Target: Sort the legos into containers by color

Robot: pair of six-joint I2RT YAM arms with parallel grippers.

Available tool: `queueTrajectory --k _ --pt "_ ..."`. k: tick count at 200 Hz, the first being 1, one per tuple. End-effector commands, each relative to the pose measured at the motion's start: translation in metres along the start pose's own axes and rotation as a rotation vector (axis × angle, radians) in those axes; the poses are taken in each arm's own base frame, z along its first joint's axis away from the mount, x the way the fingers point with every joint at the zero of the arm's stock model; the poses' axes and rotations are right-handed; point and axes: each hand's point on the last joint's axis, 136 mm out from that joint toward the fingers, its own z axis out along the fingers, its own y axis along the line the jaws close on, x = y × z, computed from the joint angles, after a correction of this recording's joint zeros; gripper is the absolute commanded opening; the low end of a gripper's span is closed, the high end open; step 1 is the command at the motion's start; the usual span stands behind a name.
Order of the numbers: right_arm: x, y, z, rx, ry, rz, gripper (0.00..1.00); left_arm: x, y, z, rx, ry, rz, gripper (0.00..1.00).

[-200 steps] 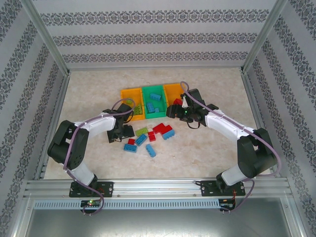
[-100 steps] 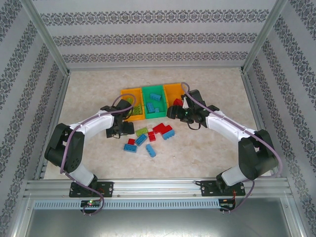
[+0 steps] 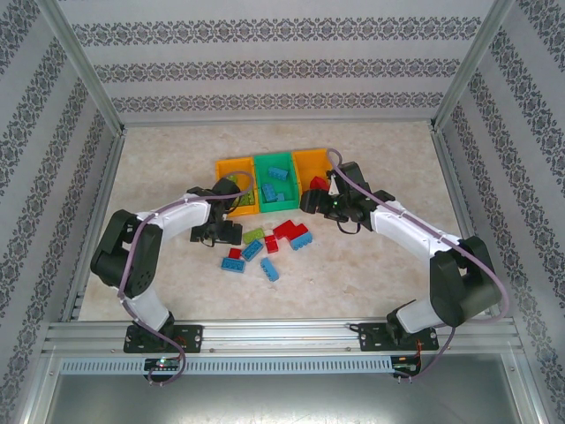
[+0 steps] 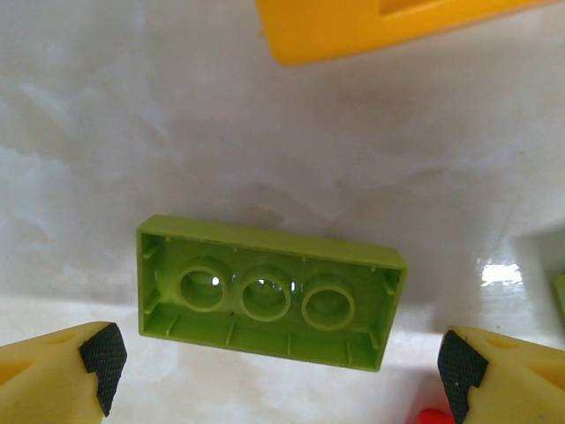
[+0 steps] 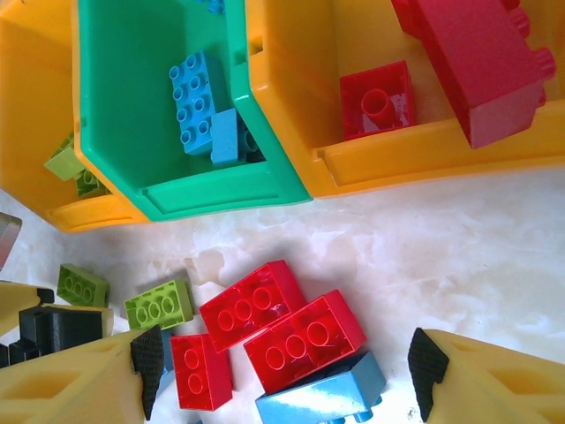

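The left tool [image 4: 282, 360] stood wide open and empty. A lime brick [image 4: 265, 296] lay hollow-side up on the table [image 4: 265, 141] just ahead of it, long axis running crosswise from finger to finger. An orange bin [image 4: 371, 26] sat beyond. The right tool [image 5: 287, 364], fingers apart and empty, hung over loose red bricks [image 5: 305, 340] near the green bin [image 5: 221, 190].

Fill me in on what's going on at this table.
A color sort is under way. Lime bricks sit in the left orange bin, blue ones in the green bin, red ones in the right orange bin. The left gripper is open over a lime brick lying hollow side up on the table. The right gripper hangs open above loose red bricks and a blue one, not yet sorted.
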Motion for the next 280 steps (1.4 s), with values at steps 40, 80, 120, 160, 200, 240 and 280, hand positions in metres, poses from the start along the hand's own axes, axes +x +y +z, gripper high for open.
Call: queueTrajectory --k 40,80,120,160,200,240,280 --pt "-0.003 -0.01 -0.01 0.032 -0.041 0.018 0.78 -0.01 0.005 0.014 0.013 0.021 0.065 0.86" --pt "-0.003 -0.014 -0.012 0.043 -0.047 0.02 0.78 -0.01 0.003 0.016 0.037 0.021 0.068 0.74" --pt "0.0 -0.02 -0.014 0.068 -0.042 0.001 0.78 -0.009 0.003 0.013 0.045 0.012 0.054 0.62" --pt "0.01 -0.032 -0.016 0.106 -0.03 -0.041 0.78 -0.006 0.004 0.002 0.061 -0.005 0.016 0.61" --pt "0.025 -0.043 -0.013 0.125 0.009 -0.053 0.78 -0.01 0.005 -0.019 0.073 -0.037 -0.026 0.61" --pt "0.03 -0.045 -0.01 0.129 0.016 -0.048 0.78 -0.034 0.002 -0.063 0.099 -0.13 -0.036 0.62" --pt "0.038 -0.039 -0.005 0.124 0.031 -0.067 0.78 -0.079 -0.008 -0.098 0.127 -0.25 -0.026 0.63"
